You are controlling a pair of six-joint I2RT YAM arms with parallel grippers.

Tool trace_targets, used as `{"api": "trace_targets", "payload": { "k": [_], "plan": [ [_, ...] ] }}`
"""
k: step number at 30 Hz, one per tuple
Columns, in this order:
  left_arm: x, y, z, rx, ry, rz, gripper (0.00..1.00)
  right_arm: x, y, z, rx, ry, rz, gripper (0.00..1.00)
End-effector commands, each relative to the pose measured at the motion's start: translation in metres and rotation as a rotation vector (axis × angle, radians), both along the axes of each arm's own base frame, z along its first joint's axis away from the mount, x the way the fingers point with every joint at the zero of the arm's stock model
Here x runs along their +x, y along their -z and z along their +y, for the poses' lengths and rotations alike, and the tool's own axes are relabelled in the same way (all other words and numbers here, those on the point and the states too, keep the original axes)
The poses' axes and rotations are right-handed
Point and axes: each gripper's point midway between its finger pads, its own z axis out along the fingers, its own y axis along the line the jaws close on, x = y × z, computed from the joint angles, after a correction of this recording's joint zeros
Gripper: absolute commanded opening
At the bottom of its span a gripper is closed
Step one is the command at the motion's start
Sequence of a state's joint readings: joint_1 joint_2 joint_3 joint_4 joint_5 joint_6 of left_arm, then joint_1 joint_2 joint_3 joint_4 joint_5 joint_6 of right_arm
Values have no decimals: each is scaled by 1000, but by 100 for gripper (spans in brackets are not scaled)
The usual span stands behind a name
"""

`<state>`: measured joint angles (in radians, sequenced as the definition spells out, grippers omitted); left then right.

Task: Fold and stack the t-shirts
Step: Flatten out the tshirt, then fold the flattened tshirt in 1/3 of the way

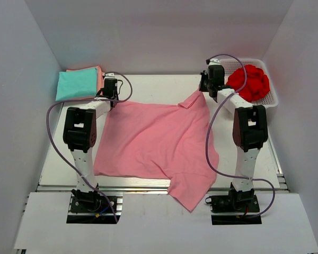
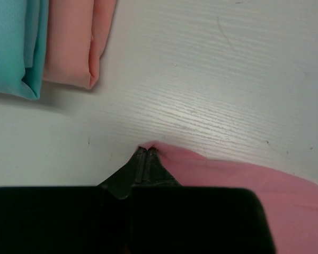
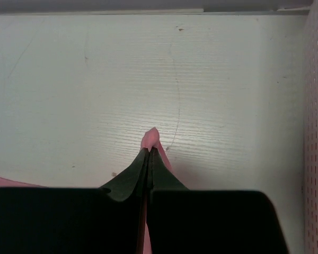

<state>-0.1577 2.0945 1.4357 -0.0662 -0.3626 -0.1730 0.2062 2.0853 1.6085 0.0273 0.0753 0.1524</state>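
Observation:
A light pink t-shirt (image 1: pixel 153 143) lies spread across the table, one end hanging over the front edge. My left gripper (image 1: pixel 112 100) is shut on its far left corner; the left wrist view shows pink cloth (image 2: pixel 228 172) pinched at the fingertips (image 2: pixel 140 159). My right gripper (image 1: pixel 203 90) is shut on the far right corner, a pink tip (image 3: pixel 151 137) poking out past the fingertips (image 3: pixel 143 159). A folded teal t-shirt (image 1: pixel 77 84) lies on a folded salmon-orange one (image 1: pixel 98 74) at the far left; both show in the left wrist view, teal (image 2: pixel 13 45) and salmon (image 2: pixel 77 39).
A white mesh basket (image 1: pixel 269 98) at the far right holds a red bundle of cloth (image 1: pixel 249 82); its wall shows in the right wrist view (image 3: pixel 314 132). White walls close in the table on three sides.

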Motion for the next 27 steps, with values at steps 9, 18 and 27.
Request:
{"api": "trace_targets", "payload": {
  "k": [9,18,27],
  "plan": [
    [-18,-79,5,-63,42,-167,0,-48,-65,-7,76,51,-11,0],
    [-72,-86,8,-83,53,-145,0,-136,-55,-7,223,104,107,0],
    [-119,-73,16,-129,-29,-82,0,-236,-37,-2,321,132,181,0]
  ]
}}
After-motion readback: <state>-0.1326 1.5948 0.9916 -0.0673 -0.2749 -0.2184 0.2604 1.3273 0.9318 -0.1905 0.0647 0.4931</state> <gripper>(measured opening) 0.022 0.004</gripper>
